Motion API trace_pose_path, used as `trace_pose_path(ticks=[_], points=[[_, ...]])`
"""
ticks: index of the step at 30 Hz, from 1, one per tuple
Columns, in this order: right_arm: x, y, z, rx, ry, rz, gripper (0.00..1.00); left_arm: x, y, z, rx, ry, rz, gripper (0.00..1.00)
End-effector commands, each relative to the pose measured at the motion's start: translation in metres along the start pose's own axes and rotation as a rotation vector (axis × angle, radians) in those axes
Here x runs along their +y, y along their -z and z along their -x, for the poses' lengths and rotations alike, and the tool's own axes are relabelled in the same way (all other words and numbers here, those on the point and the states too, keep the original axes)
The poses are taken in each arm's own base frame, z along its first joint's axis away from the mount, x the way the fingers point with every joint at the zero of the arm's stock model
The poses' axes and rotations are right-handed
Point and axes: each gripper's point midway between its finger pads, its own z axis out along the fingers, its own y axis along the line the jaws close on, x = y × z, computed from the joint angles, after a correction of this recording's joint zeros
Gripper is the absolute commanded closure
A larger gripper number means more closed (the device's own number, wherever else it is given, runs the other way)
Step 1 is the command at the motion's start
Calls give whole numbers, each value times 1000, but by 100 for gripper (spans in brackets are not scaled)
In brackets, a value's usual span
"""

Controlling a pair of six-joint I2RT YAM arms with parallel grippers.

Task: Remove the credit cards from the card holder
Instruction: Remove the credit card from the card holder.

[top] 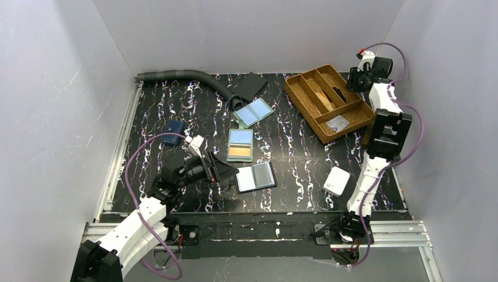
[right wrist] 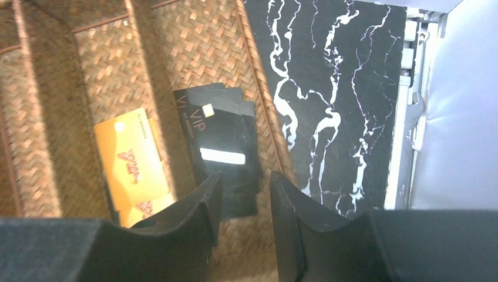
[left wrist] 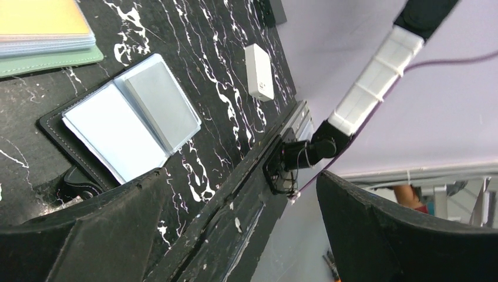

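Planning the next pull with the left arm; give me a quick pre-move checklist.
1. Left jaws wide open and empty: ok.
2. Right jaws apart over the woven tray, gripping nothing: ok.
3. Black cards and orange cards lying in the tray: ok.
4. Card holder emptied: not ok; a blue card and an orange card show in its pockets.
5. Left jaws lined up on the holder: not ok; they sit beside the black bifold.

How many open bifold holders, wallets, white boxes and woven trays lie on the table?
Open bifold holders: 3 (pale blue holder, grey-green holder, black holder)
Navy wallet: 1
White box: 1
Woven tray: 1
Total: 6
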Motion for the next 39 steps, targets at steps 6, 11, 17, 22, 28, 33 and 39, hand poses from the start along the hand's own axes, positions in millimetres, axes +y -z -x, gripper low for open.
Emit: trace_pose_path(ticks=[6,11,17,22,28,33,39], points=[[49,93,44,-101,76,126,53,32,-3,5,-91,185,138,2],[105,157,34,-147,82,282,48,38,0,3,-122,243,156,2],[161,223,17,-203,91,452,37,28,2,4,-117,238,115,2],[204,264,-5,-215,84,624,30,20,2,-1,-75,241,83,2],[235,291,-34,-211,51,772,26,11,2,-11,2,261,46,2],[249,300,-57,-208,46,839,25,2,2,-14,23,238,19,2],[256,304,-71,-233,57,869,22,-3,-1,-16,45,208,23,2]])
